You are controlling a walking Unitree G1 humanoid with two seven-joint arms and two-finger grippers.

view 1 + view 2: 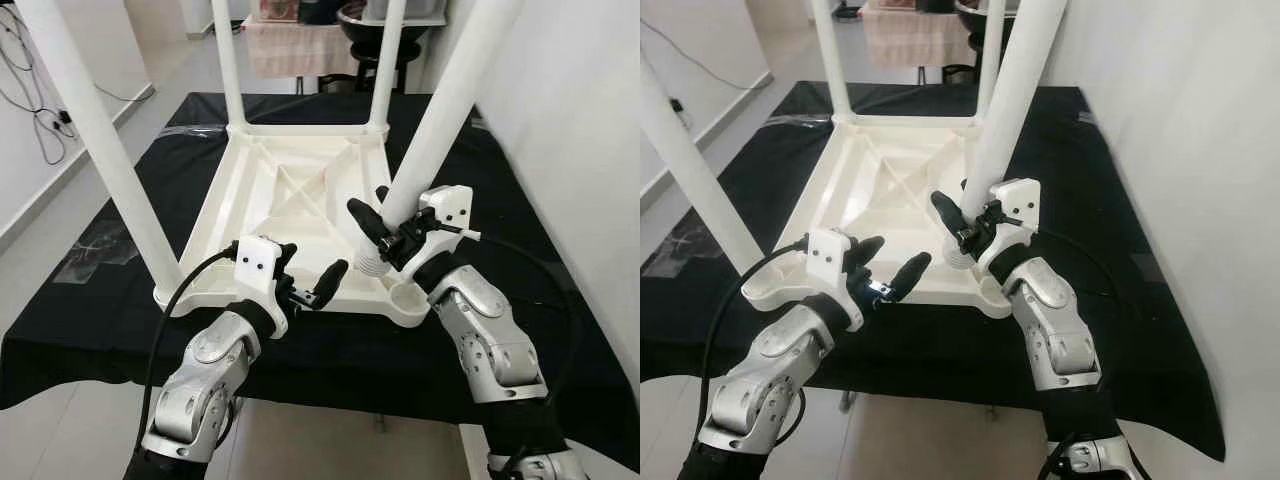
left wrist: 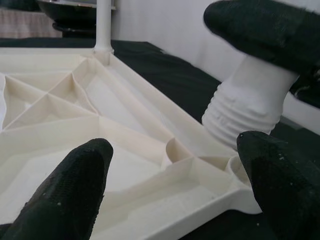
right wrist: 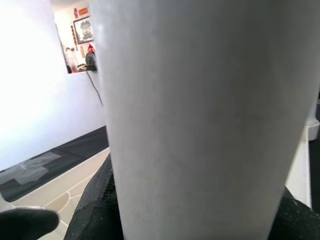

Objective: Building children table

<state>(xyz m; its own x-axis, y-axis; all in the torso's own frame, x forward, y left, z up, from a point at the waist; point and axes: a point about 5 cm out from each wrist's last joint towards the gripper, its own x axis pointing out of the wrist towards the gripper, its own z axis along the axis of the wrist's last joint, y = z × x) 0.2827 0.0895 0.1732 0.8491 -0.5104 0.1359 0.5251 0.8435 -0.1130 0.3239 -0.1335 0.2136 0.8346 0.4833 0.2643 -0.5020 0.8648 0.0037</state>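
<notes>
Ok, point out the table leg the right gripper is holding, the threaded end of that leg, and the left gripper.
Table leg (image 1: 432, 130), left eye view, middle of its white shaft.
Threaded end (image 2: 245, 112), left wrist view, on the ribbed thread.
Left gripper (image 1: 310, 280), left eye view, midway between its fingertips.

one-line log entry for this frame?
right gripper: shut on table leg | leg: tilted at corner socket | left gripper: open, beside tabletop

Bright, even daylight; head views sharp, wrist views soft up close, with overexposed glare in the right one.
</notes>
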